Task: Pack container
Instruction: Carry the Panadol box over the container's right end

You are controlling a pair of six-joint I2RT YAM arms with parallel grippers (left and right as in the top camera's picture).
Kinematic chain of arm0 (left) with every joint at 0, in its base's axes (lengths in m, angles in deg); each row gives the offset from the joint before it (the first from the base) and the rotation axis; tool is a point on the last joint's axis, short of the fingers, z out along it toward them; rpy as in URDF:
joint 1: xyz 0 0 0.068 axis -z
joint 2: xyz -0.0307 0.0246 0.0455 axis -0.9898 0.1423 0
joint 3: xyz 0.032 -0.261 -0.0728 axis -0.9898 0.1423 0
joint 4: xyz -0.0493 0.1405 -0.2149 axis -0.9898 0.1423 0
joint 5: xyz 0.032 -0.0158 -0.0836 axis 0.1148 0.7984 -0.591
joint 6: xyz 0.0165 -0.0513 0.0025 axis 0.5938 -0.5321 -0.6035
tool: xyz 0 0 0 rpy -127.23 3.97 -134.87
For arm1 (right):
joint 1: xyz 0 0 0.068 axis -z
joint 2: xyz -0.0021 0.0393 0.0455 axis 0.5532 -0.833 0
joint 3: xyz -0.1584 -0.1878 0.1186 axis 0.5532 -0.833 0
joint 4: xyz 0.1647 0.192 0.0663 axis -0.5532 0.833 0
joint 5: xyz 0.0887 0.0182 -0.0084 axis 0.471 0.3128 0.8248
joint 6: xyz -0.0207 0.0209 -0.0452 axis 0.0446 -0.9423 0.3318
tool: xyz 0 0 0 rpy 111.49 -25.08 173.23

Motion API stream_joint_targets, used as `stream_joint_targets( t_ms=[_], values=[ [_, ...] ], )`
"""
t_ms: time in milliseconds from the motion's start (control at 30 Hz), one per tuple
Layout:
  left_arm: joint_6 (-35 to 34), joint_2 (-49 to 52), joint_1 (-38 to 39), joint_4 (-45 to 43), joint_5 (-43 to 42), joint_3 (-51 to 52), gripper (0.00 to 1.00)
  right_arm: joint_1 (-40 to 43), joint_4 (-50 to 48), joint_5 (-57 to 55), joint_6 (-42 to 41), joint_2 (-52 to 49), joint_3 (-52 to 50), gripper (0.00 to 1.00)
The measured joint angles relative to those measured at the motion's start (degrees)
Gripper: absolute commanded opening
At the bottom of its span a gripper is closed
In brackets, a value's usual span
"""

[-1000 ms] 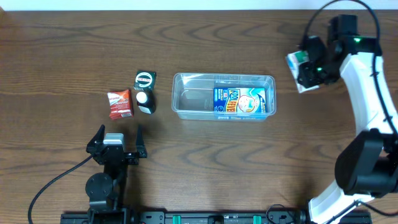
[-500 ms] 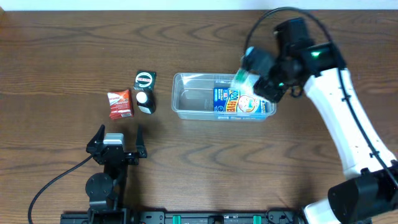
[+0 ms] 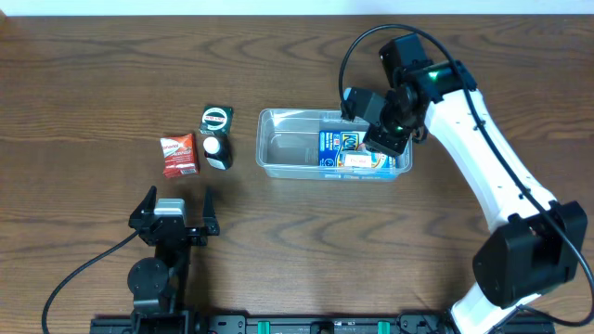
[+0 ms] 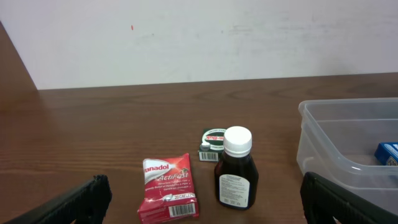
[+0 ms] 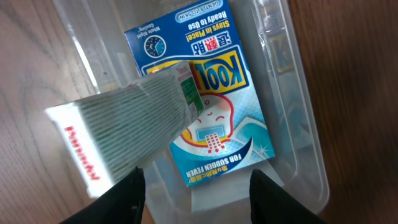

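Wooden table (image 3: pixel 93 74): clear container (image 3: pixel 263 144) at centre, probably light, thin-walled, slick; best taken by rim. Left gripper (image 3: pixel 176 199) wide apart, empty. Right gripper (image 5: pixel 198 186) half-spread over it; hold on white packet (image 5: pixel 118 124) unclear.

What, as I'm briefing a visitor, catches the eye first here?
The right gripper hangs over the container, a blurred white packet over the blue Kool Fever box inside. Left of it sit a red Panadol sachet, a dark bottle and a small green box, beyond the open left gripper.
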Motion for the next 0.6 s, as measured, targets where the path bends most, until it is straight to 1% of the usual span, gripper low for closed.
stream_joint_targets(
  t_ms=[167,267,333,433,600],
  values=[
    [0.00,0.00,0.00,0.00,0.02,0.00,0.98,0.00,0.04,0.11,-2.21,-0.46,0.02,0.51],
    [0.00,0.00,0.00,0.00,0.00,0.00,0.98,0.00,2.27,0.59,-5.01,-0.46,0.48,0.44],
    [0.00,0.00,0.00,0.00,0.00,0.00,0.98,0.00,4.24,1.62,-6.91,-0.37,1.70,0.42],
    [0.00,0.00,0.00,0.00,0.00,0.00,0.98,-0.02,8.00,5.18,-9.35,0.31,4.79,0.43],
    [0.00,0.00,0.00,0.00,0.02,0.00,0.98,-1.16,10.58,9.60,-12.31,2.23,6.80,0.45]
  ],
)
